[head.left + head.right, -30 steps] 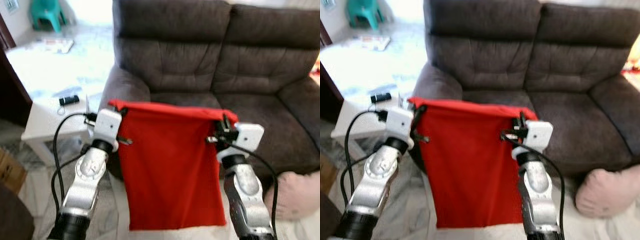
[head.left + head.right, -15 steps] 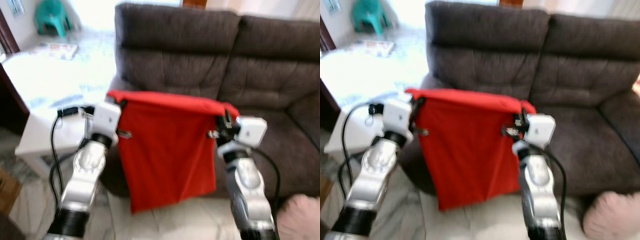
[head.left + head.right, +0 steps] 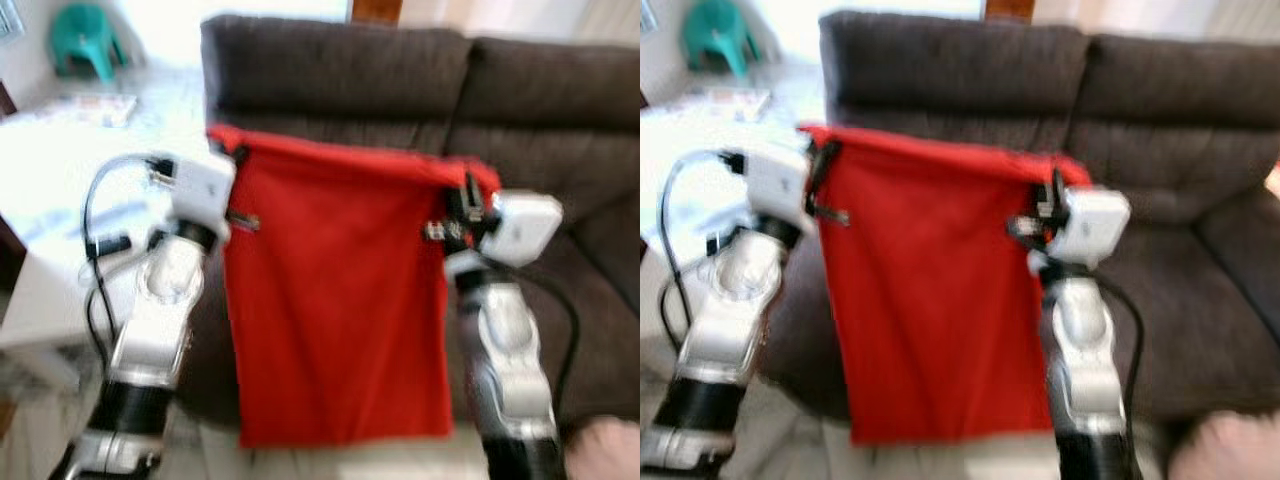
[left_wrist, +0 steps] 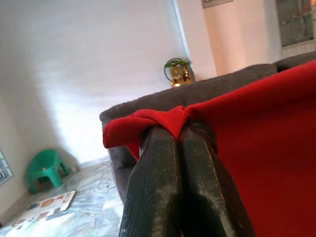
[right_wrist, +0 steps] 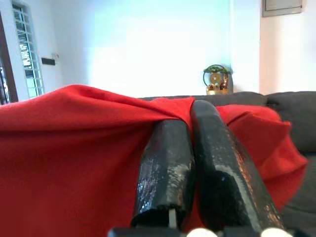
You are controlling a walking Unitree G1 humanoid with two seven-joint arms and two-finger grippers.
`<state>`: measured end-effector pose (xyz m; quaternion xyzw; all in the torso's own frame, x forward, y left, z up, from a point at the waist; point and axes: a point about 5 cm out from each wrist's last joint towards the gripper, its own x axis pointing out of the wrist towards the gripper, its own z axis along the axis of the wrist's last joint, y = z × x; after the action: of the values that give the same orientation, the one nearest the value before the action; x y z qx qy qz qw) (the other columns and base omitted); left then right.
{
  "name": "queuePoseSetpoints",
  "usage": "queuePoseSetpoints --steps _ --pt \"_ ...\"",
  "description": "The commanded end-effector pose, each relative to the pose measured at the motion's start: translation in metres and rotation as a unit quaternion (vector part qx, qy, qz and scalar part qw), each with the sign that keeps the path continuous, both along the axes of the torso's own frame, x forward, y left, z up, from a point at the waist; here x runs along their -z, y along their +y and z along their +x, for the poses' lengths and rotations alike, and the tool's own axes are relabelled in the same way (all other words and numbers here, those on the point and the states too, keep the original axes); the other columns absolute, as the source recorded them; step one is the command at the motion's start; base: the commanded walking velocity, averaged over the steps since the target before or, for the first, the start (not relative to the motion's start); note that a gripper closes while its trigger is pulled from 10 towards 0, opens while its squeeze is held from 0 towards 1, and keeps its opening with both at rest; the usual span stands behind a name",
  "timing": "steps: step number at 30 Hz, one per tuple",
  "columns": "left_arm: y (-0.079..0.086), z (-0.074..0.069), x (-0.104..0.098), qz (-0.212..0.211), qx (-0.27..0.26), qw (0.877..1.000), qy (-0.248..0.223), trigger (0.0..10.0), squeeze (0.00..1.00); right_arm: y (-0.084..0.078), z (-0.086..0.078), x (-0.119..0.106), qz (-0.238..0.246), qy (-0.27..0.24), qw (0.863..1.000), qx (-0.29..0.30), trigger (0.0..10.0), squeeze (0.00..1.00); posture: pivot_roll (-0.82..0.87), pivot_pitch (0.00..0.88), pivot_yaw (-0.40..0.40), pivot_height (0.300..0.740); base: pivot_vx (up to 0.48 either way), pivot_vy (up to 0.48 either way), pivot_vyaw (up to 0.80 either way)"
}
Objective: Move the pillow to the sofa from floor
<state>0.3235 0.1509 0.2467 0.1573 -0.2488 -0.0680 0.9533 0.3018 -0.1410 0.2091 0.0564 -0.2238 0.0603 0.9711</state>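
Our left gripper (image 4: 180, 129) and right gripper (image 5: 190, 121) each clamp a top corner of the red pillow (image 3: 335, 300), hanging seemingly just before the sofa (image 3: 560, 110).

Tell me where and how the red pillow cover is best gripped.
By its two top corners, one per end effector, pinched from the robot's side. The red pillow cover is flat, limp cloth, so held there it hangs open, as the left end effector and right end effector grip it.

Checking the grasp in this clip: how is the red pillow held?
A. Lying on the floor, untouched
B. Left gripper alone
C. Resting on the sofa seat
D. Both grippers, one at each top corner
D: the left gripper and right gripper each pinch a top corner of the red pillow, which hangs before the sofa.
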Motion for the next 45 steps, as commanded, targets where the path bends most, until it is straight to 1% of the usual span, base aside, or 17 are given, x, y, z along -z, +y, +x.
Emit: queuePoseSetpoints --steps 1,2,7,16,19,21,22,24,26,27,28,29,38,41,42,43,45 --pt "0.002 -0.004 -0.03 -0.018 -0.009 0.998 -0.056 10.0 0.0 -0.019 -0.005 -0.016 0.019 -0.034 0.999 0.036 10.0 0.0 0.03 0.0 -0.065 0.74 0.386 0.0 0.0" --pt "0.002 -0.005 -0.034 -0.017 -0.008 0.998 -0.062 10.0 0.0 -0.018 -0.005 -0.018 0.021 -0.037 0.998 0.035 10.0 0.0 0.03 0.0 -0.065 0.74 0.386 0.0 0.0" --pt "0.001 -0.004 -0.038 -0.015 -0.007 0.998 -0.066 10.0 0.0 -0.015 -0.006 -0.015 0.024 -0.031 0.999 0.031 10.0 0.0 0.04 0.0 -0.067 0.74 0.389 0.0 0.0" --pt "0.0 -0.003 -0.035 -0.013 -0.004 0.998 -0.058 10.0 0.0 -0.015 -0.007 -0.011 0.023 -0.019 0.999 0.03 10.0 0.0 0.03 0.0 -0.068 0.74 0.386 0.0 0.0" --pt "-0.004 0.0 -0.024 -0.004 0.005 1.0 -0.025 10.0 0.0 -0.015 -0.006 0.0 0.021 0.002 0.999 0.03 10.0 0.0 0.03 0.0 -0.068 0.74 0.107 0.0 0.0" --pt "-0.004 0.0 -0.021 -0.005 0.009 1.0 -0.017 10.0 0.0 -0.015 -0.006 0.003 0.018 0.009 0.999 0.031 10.0 0.0 0.03 0.0 -0.068 0.74 0.0 0.0 0.0" --pt "-0.005 0.001 -0.014 -0.009 0.014 1.0 0.0 10.0 0.0 -0.016 -0.006 0.01 0.017 0.022 0.999 0.034 10.0 0.0 0.03 0.0 -0.068 0.74 0.0 0.0 0.0" --pt "-0.004 0.002 -0.009 -0.012 0.016 1.0 0.012 10.0 0.0 -0.017 -0.005 0.015 0.019 0.033 0.999 0.037 10.0 0.0 0.03 0.0 -0.068 0.74 0.0 0.0 0.0" --pt "-0.004 0.003 0.002 -0.012 0.019 0.999 0.041 10.0 0.0 -0.02 -0.005 0.029 0.014 0.061 0.997 0.037 10.0 0.0 0.03 0.0 -0.069 0.74 0.0 0.0 0.0" --pt "-0.004 0.003 0.004 -0.01 0.019 0.999 0.045 10.0 0.0 -0.02 -0.006 0.031 0.012 0.065 0.997 0.036 10.0 0.0 0.03 0.0 -0.069 0.74 0.0 0.0 0.0" --pt "-0.005 0.004 0.008 -0.007 0.023 0.998 0.059 10.0 0.0 -0.02 -0.006 0.04 0.011 0.087 0.996 0.032 10.0 0.0 0.03 0.0 -0.07 0.74 0.0 0.0 0.0" --pt "-0.005 0.003 0.012 -0.004 0.025 0.997 0.068 10.0 0.0 -0.021 -0.006 0.045 0.009 0.096 0.995 0.03 10.0 0.0 0.03 0.0 -0.071 0.74 0.0 0.0 0.0" --pt "-0.002 0.004 0.027 0.01 0.017 0.994 0.108 10.0 0.0 -0.022 -0.009 0.065 0.003 0.126 0.992 0.029 10.0 0.0 0.03 0.0 -0.073 0.74 0.0 0.0 0.0" --pt "-0.006 0.003 0.034 0.018 0.031 0.991 0.131 10.0 0.0 -0.024 -0.01 0.071 0.004 0.137 0.99 0.031 10.0 0.0 0.03 0.0 -0.072 0.74 0.0 0.0 0.0" --pt "-0.008 0.003 0.039 0.023 0.036 0.988 0.145 10.0 0.0 -0.024 -0.01 0.077 0.008 0.156 0.987 0.022 10.0 0.0 0.03 0.0 -0.071 0.74 0.0 0.0 0.0" --pt "-0.008 0.003 0.039 0.023 0.036 0.988 0.145 10.0 0.0 -0.024 -0.01 0.077 0.008 0.156 0.987 0.022 10.0 0.0 0.03 0.0 -0.071 0.74 0.0 0.0 0.0" --pt "-0.014 0.001 0.058 0.051 0.056 0.979 0.191 10.0 0.0 -0.024 -0.011 0.092 -0.007 0.184 0.983 0.015 10.0 0.0 0.03 0.0 -0.074 0.74 0.0 0.0 0.0"
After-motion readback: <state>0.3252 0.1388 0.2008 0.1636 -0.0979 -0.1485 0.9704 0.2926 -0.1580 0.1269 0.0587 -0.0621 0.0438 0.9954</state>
